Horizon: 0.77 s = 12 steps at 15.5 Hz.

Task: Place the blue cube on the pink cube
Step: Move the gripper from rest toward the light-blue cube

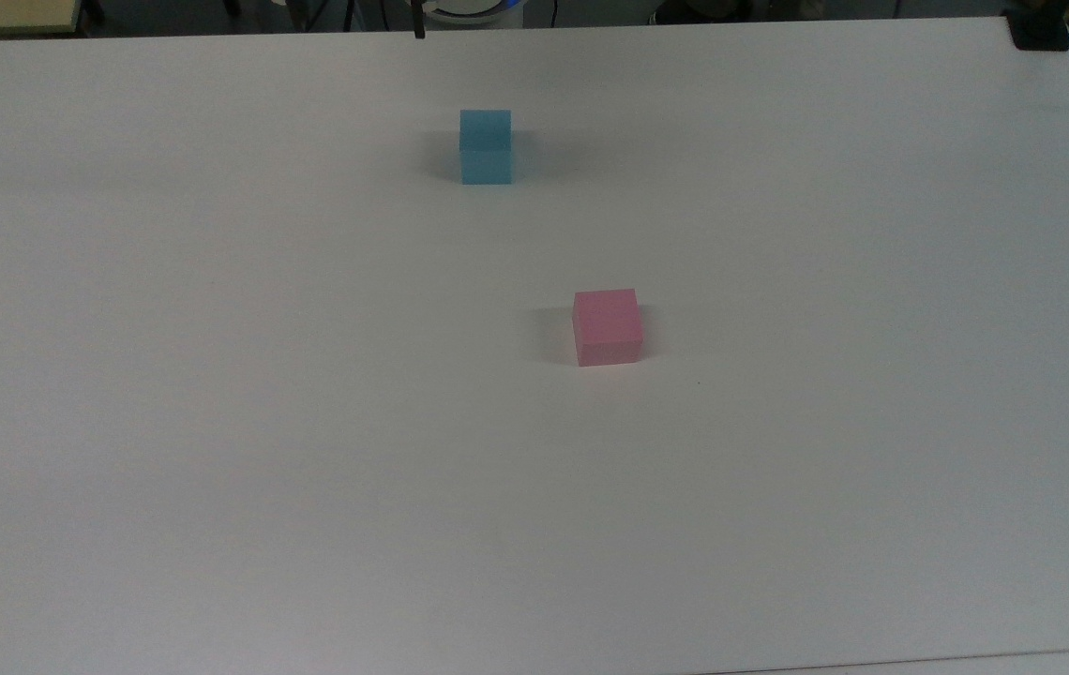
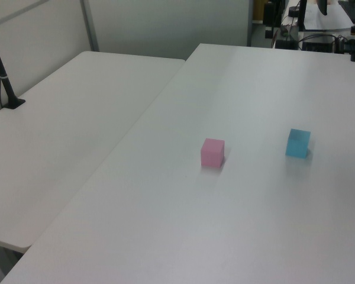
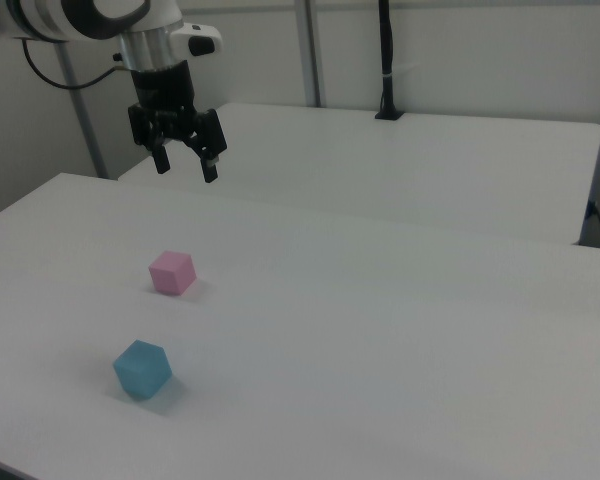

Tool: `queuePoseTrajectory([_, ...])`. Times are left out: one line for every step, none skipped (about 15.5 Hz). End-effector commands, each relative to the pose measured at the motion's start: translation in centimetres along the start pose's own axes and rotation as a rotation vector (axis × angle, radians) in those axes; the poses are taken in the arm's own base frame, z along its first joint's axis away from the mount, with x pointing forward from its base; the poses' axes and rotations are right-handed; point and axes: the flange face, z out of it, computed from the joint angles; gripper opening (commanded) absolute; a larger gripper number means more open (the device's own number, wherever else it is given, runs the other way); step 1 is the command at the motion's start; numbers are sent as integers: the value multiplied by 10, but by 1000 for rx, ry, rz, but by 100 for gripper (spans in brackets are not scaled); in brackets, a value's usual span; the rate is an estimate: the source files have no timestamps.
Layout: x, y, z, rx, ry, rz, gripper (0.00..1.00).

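The blue cube (image 1: 486,146) rests on the white table (image 1: 216,375) toward its far side in the top view; it also appears as the blue cube (image 2: 298,143) and the blue cube (image 3: 142,369). The pink cube (image 1: 607,326) sits by itself near the table's middle, seen too as the pink cube (image 2: 212,152) and the pink cube (image 3: 172,272). In the right view my gripper (image 3: 186,165) hangs open, high in the air beyond the pink cube, holding nothing. Both cubes stand apart from each other.
A second white table (image 2: 59,136) adjoins the first one along a seam in the left view. A black post (image 3: 385,60) stands on the far table in the right view. A black clamp (image 1: 1039,30) sits at the top view's upper right corner.
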Motion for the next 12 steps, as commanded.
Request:
queuePoseTrajectory([-4,-1,-2,7,2,8,100])
queuePoseTrajectory([-4,-1,-2,7,2,8,100])
queuePoseTrajectory([-6,-4,-1,8,-1,4,100])
queuePoseTrajectory([-11,-3,-2,9,3,4,100])
queuePoseTrajectory([-15,-3,0,10,14,6,100])
queuePoseTrajectory([-24,-5,1,12,25,2,100])
queuePoseTrajectory([-35,-7,1,14,32,-2,100])
queuePoseTrajectory([-47,-15,3,16,30,-20,100])
queuePoseTrajectory([-57,-21,6,18,25,-32,100])
queuePoseTrajectory([-67,-22,6,20,24,-36,100])
queuePoseTrajectory([-75,-22,7,23,22,-38,100])
queuePoseTrajectory([-85,-26,7,24,22,-46,100])
